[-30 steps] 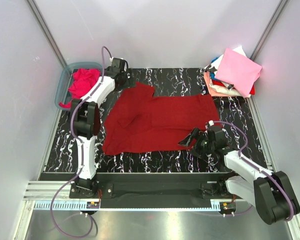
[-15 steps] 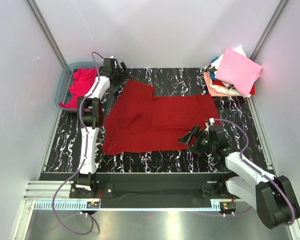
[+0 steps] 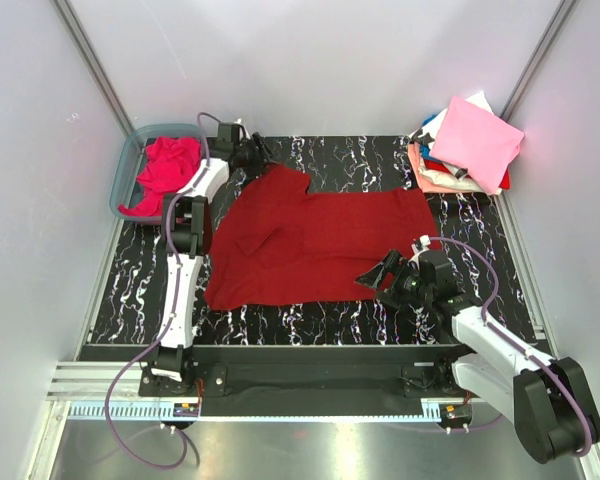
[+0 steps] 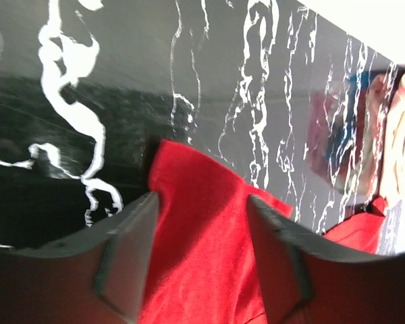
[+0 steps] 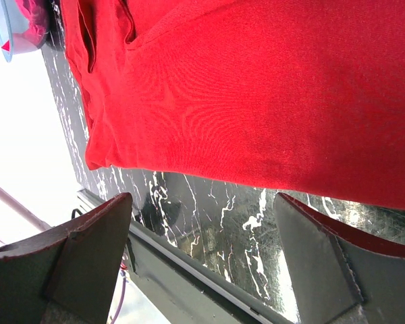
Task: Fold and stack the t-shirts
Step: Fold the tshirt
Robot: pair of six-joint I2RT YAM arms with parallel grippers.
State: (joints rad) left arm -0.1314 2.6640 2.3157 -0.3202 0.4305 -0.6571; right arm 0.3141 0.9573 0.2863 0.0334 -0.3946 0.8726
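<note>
Close by the left pincer point(image 4: 201, 202), part-open astride the red shirt point(image 3: 320, 240), a tub point(image 3: 122, 180) holds a pink shirt point(image 3: 165, 165); the right pincer point(image 5: 202, 201) gapes empty.

Too small in the overhead view to judge contact between the left gripper point(image 3: 252, 153) and the far corner of the red shirt point(image 3: 315, 245). Mostly hidden under the pink top square point(image 3: 477, 140) at upper right: the stack of folded shirts point(image 3: 442, 178), blurred to smears at the right edge of the left wrist view. Cut off there by the bottom edge: both fingers point(image 4: 125, 270) and the shirt. Cropped at upper left of the right wrist view: the tub point(image 5: 1, 30).
</note>
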